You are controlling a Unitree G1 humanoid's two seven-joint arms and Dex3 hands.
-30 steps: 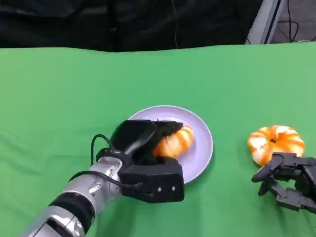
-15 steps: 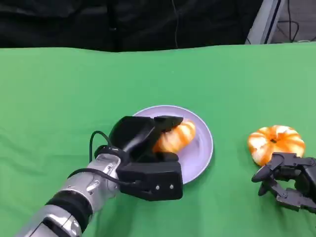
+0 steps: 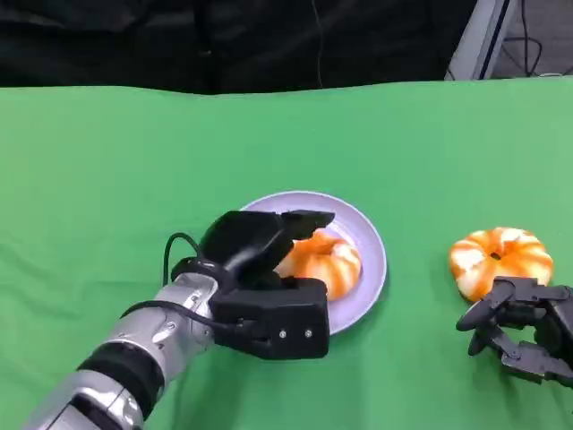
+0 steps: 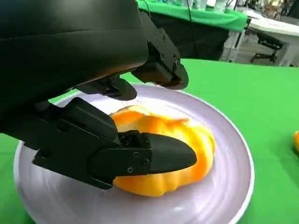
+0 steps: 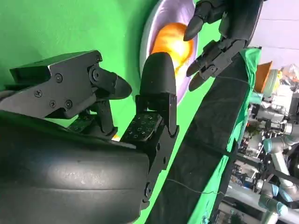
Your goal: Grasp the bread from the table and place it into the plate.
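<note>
Head view: the left hand (image 3: 269, 260) is over the purple plate (image 3: 369, 235), and the orange-and-white bread (image 3: 329, 261) lies flat inside it. In the left wrist view the fingers (image 4: 159, 156) sit apart on both sides of the bread (image 4: 168, 154), close to it, and do not look like they squeeze it. So the hand looks open, I think because the bread is now resting on the plate (image 4: 233, 154) and can be let go. A second bread (image 3: 499, 256) sits on the green tabletop (image 3: 116, 161), well apart from the plate. The right hand (image 3: 524, 327) rests just beside it with curled fingers, holding nothing, maybe waiting for its turn.
</note>
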